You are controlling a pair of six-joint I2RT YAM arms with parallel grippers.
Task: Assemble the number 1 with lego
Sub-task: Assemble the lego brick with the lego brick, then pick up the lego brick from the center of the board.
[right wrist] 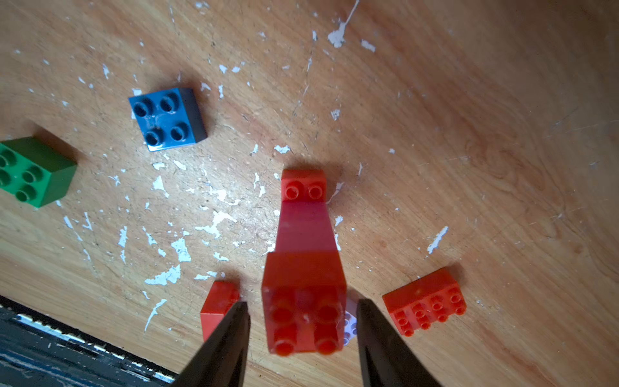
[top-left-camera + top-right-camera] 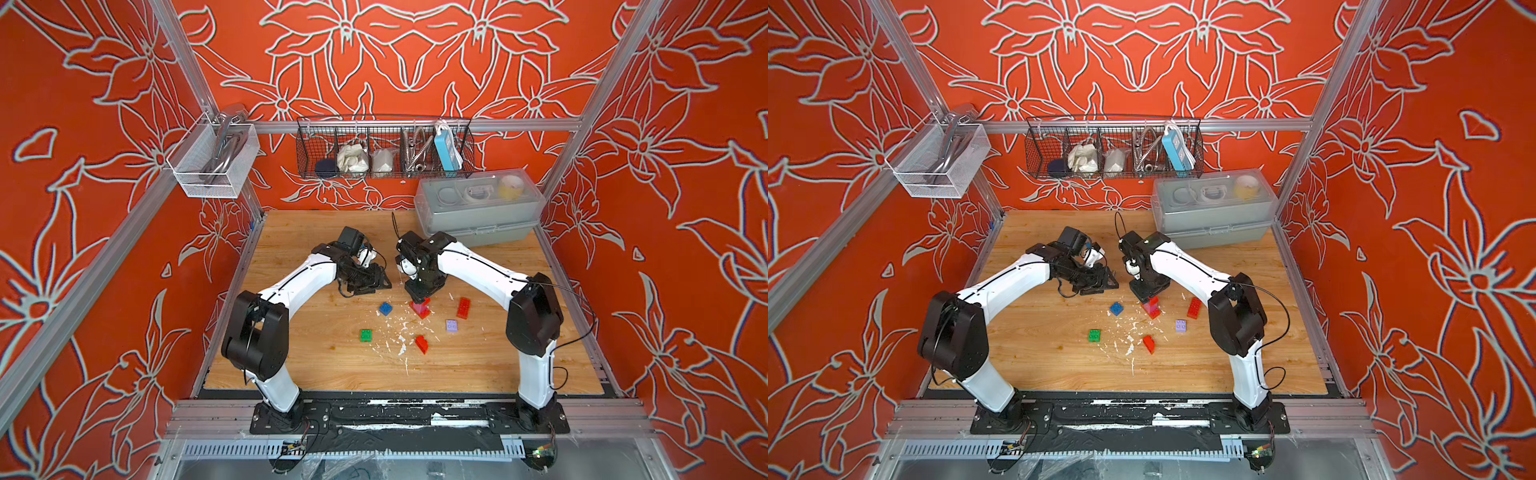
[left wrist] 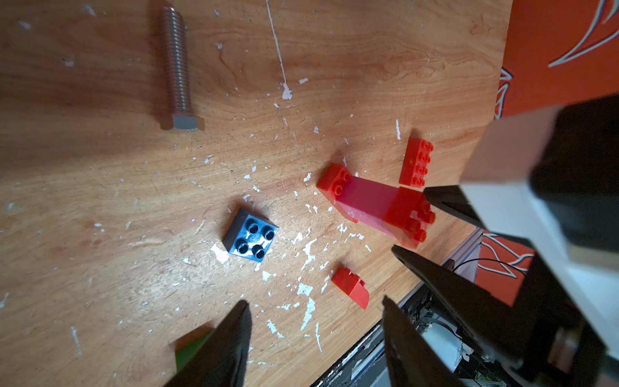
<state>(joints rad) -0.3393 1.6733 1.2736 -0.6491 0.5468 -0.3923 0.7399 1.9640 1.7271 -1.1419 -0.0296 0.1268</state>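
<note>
Right gripper [image 1: 302, 301] stands parted and empty, jaws flanking but clear of the top red brick [image 1: 304, 274] of the upright red-and-pink stack [image 1: 306, 231] directly below, apparently leaving it freestanding.

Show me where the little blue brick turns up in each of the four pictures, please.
Top view: blue brick mid-table, just left of the red and pink tower.
Top view: blue brick, likewise just left of the tower.
Left wrist view: blue brick, studs up, beside the tower.
Right wrist view: blue brick, between the green brick and the tower.
Shared landmark: the tower.
</note>
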